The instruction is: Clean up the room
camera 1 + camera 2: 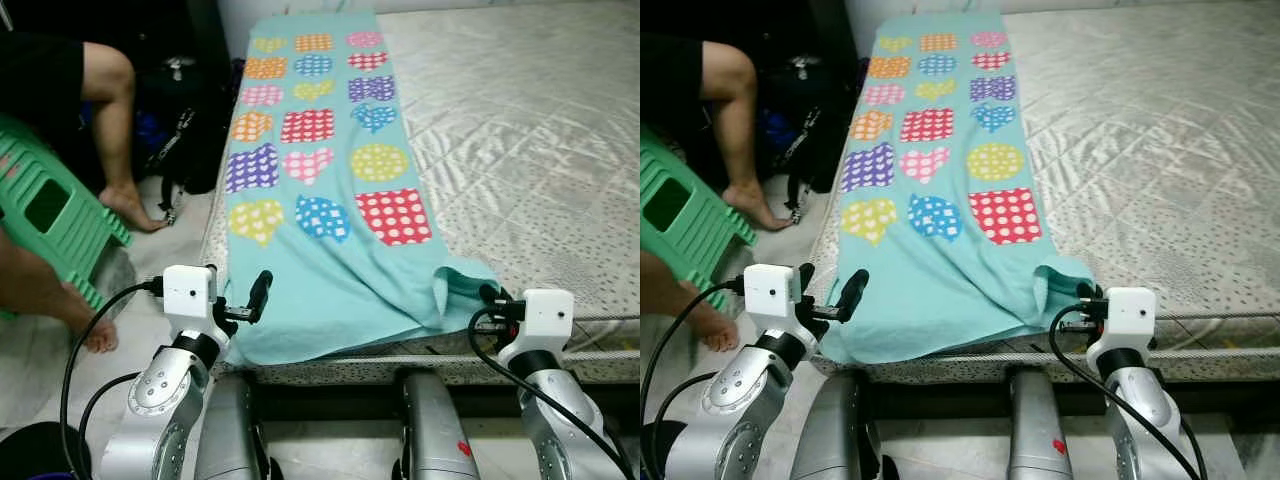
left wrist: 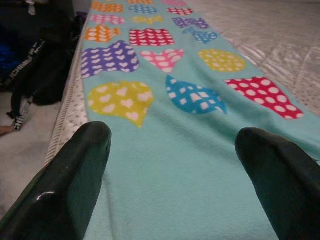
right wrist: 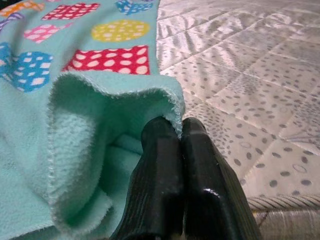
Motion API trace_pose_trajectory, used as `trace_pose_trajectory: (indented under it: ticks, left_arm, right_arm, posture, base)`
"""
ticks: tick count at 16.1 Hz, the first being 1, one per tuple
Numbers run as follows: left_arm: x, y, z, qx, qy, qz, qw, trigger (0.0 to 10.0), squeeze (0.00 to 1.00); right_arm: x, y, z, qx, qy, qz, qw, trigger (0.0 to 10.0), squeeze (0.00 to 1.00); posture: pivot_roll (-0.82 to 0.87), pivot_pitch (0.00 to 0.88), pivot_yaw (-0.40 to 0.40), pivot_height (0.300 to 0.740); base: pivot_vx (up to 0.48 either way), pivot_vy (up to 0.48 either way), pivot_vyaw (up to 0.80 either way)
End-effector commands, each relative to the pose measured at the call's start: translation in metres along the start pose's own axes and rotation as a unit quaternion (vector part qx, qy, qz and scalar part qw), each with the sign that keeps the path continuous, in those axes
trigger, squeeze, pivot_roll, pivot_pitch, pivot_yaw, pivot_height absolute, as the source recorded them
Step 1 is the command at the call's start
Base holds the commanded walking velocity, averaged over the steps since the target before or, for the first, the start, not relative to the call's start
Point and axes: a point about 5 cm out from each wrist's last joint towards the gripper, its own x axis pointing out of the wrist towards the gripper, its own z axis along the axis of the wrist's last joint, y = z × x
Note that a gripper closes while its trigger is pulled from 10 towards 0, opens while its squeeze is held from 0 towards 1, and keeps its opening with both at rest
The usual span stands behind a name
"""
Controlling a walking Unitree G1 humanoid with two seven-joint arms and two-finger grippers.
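Observation:
A teal blanket [image 1: 330,240] printed with coloured hearts lies lengthwise along the left side of the bed, its near end hanging over the mattress edge. My left gripper [image 1: 247,300] is open at the blanket's near left corner, one finger [image 2: 85,150] on each side above the cloth [image 2: 175,185]. My right gripper [image 3: 180,131] is shut on the blanket's near right corner [image 3: 125,90], which stands up in a raised fold [image 1: 455,285] at the fingertips.
The grey quilted mattress [image 1: 540,130] stretches away to the right. A person's legs [image 1: 115,120] and a green plastic stool [image 1: 50,215] are on the floor at left. A black backpack [image 1: 185,140] leans against the bed side.

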Motion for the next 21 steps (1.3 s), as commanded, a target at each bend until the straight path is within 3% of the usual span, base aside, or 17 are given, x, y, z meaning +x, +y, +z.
trace_pose_trajectory:
  ticks: [1,5,10,21]
  left_arm:
    - [-0.002,0.005,-0.002,0.006,0.005,0.012,1.0,10.0,0.0]
    - [-0.001,0.004,-0.005,0.006,0.004,0.013,1.0,10.0,0.0]
    - [-0.001,0.005,-0.006,0.006,0.003,0.014,1.0,10.0,0.0]
    - [0.002,0.003,-0.009,0.001,0.003,0.009,1.0,10.0,0.0]
  right_arm:
    - [0.001,0.003,0.002,-0.007,0.012,0.002,1.0,10.0,0.0]
    - [-0.004,0.009,-0.004,-0.042,0.036,0.011,0.998,10.0,0.0]
    - [0.005,0.015,0.004,0.016,0.02,-0.014,1.0,10.0,0.0]
    - [0.023,0.011,0.023,0.06,-0.01,-0.047,0.997,10.0,0.0]
  posture:
    - [-0.1,0.025,0.08,0.521]
    - [-0.1,0.01,0.077,0.521]
    - [-0.1,0.0,0.077,0.561]
    - [-0.1,0.0,0.083,0.684]
  base:
    - [0.0,0.0,0.0]
    - [0.0,0.0,0.0]
    - [0.0,0.0,0.0]
    - [0.0,0.0,0.0]
